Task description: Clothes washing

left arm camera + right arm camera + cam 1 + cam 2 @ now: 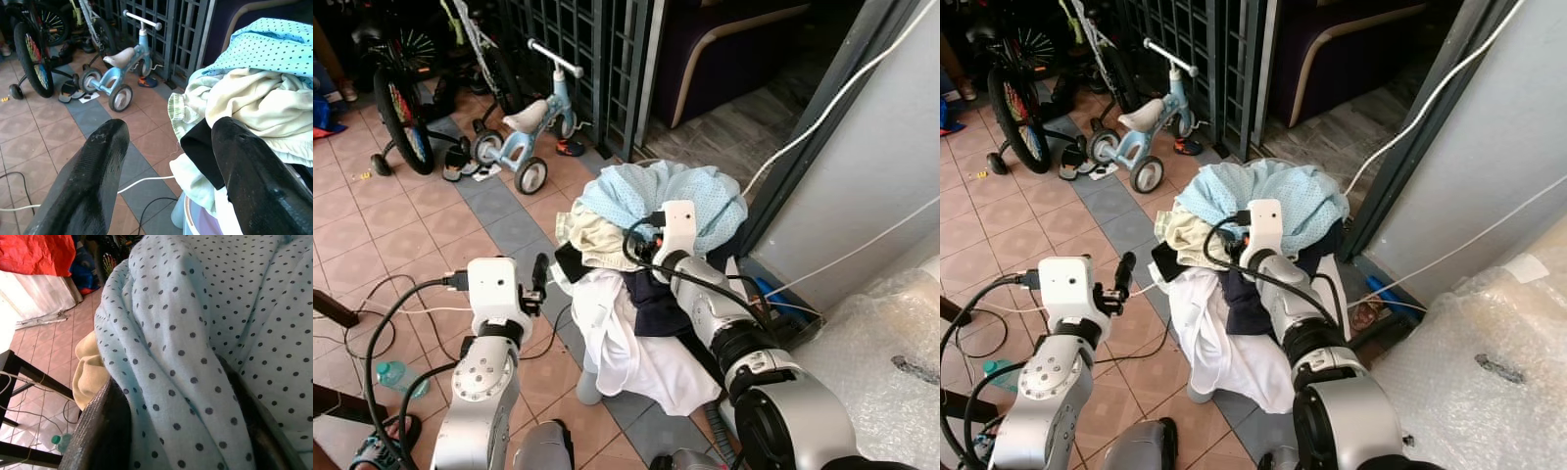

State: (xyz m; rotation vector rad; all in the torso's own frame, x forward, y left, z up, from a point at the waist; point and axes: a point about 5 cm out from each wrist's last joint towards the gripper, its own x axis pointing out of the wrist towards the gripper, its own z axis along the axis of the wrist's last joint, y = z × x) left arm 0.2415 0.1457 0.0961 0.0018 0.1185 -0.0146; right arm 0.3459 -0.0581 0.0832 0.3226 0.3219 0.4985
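Dotted cloth (186, 357) between right pincer (181, 431) fingers

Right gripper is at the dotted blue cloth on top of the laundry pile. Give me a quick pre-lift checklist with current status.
1. Cloth between the fingers: ok. In the right wrist view, a fold of the dotted blue cloth lies between the right gripper fingers.
2. Grip closed firmly: cannot tell; the fabric hides the fingertips.
3. Only one garment caught: cannot tell. The cream garment lies right beside the fold.
4. Left gripper clear: ok. It is open, holding nothing, beside the pile.
5. Cables out of the lift path: not ok. A white cable runs close behind the pile.
6. Pile stability: cannot tell. The white garment hangs far over the side.
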